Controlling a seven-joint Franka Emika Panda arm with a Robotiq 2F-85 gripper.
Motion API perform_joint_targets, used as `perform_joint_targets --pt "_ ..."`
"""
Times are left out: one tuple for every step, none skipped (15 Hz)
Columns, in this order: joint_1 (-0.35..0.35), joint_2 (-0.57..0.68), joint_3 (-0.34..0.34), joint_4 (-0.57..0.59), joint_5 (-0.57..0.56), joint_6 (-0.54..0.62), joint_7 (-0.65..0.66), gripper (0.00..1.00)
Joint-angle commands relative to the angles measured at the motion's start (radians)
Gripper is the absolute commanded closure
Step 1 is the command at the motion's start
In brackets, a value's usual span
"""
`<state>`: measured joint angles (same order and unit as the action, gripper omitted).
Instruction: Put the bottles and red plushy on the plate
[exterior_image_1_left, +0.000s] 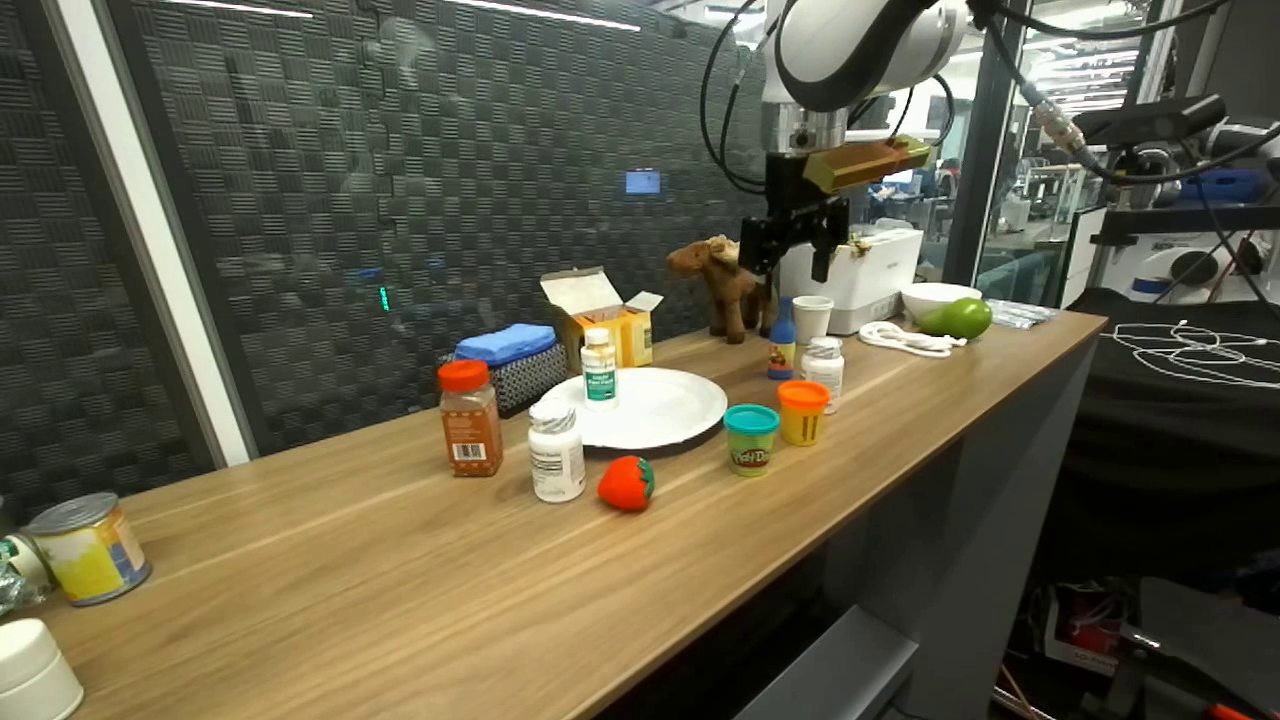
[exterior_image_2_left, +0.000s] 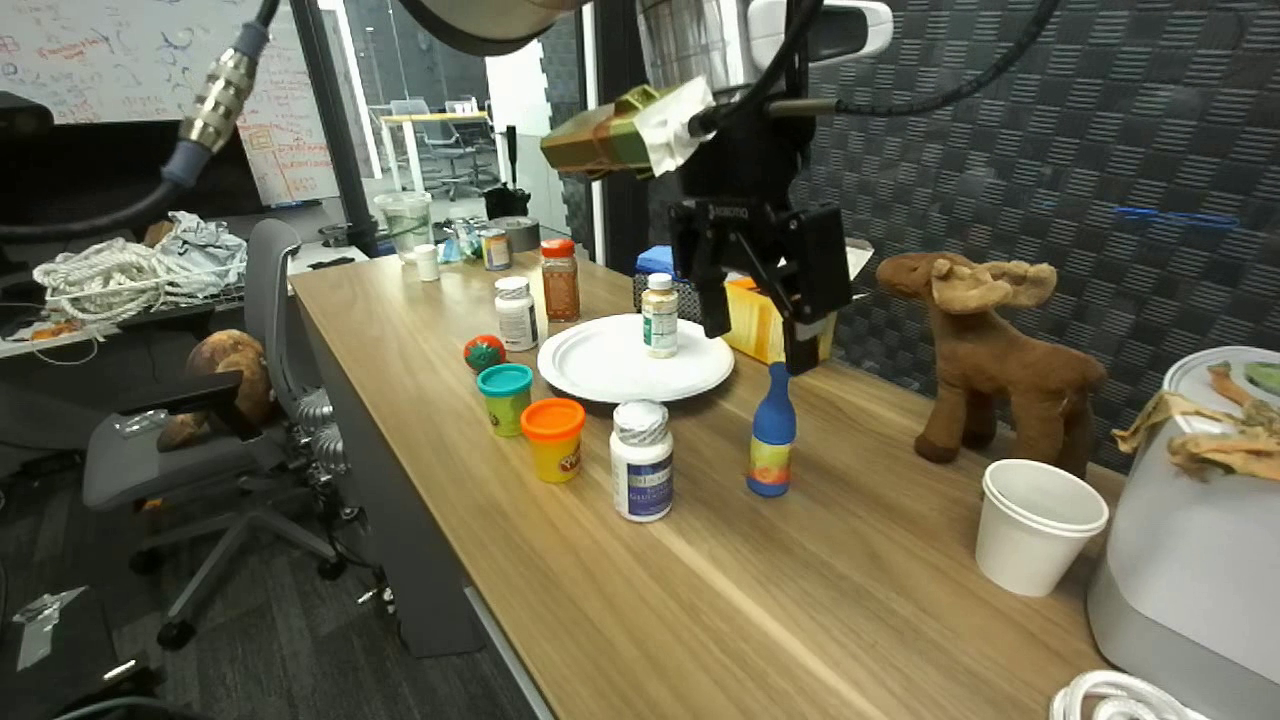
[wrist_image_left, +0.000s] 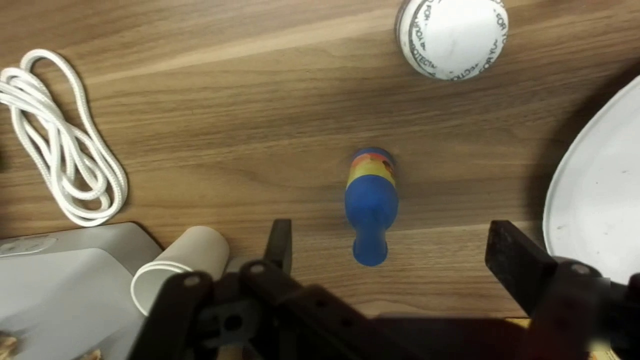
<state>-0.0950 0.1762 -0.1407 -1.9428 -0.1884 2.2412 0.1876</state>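
Note:
The white plate (exterior_image_1_left: 670, 410) holds an upright green-labelled bottle (exterior_image_2_left: 660, 318). A blue bottle (wrist_image_left: 371, 200) stands upright on the table beside the plate. A white pill bottle (exterior_image_2_left: 642, 470) stands near it; another white bottle (exterior_image_1_left: 556, 455) and a red-lidded spice bottle (exterior_image_1_left: 470, 425) stand at the plate's opposite side. The red strawberry plushy (exterior_image_1_left: 626, 484) lies on the table in front of the plate. My gripper (wrist_image_left: 390, 232) is open and empty, above the blue bottle; in the wrist view the bottle's neck shows between the fingers, nearer the left one. The gripper also shows in an exterior view (exterior_image_2_left: 757, 340).
Two Play-Doh tubs, teal-lidded (exterior_image_1_left: 750, 440) and orange-lidded (exterior_image_1_left: 803, 412), stand between the plate and the front edge. A yellow box (exterior_image_1_left: 625, 335), a brown moose plush (exterior_image_2_left: 1000, 350), paper cups (exterior_image_2_left: 1035, 530), a white appliance (exterior_image_2_left: 1200, 560) and a white cord (wrist_image_left: 75, 150) are around.

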Motion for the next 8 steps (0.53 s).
perform_joint_targets --pt "-0.003 0.03 -0.005 0.033 -0.008 0.006 0.013 0.0" --pt "-0.005 0.038 -0.004 0.037 -0.002 0.014 0.006 0.08" --pt "-0.005 0.046 -0.005 0.045 -0.005 0.012 0.006 0.15" --pt "-0.003 0.055 -0.008 0.056 -0.018 0.007 0.013 0.34" --pt "-0.003 0.062 -0.009 0.063 -0.017 0.005 0.011 0.39" --pt "-0.002 0.07 -0.01 0.072 -0.017 0.006 0.01 0.39" --pt "-0.001 0.076 -0.011 0.078 -0.019 0.006 0.01 0.46" --pt "0.0 0.082 -0.011 0.085 -0.023 0.009 0.011 0.54"
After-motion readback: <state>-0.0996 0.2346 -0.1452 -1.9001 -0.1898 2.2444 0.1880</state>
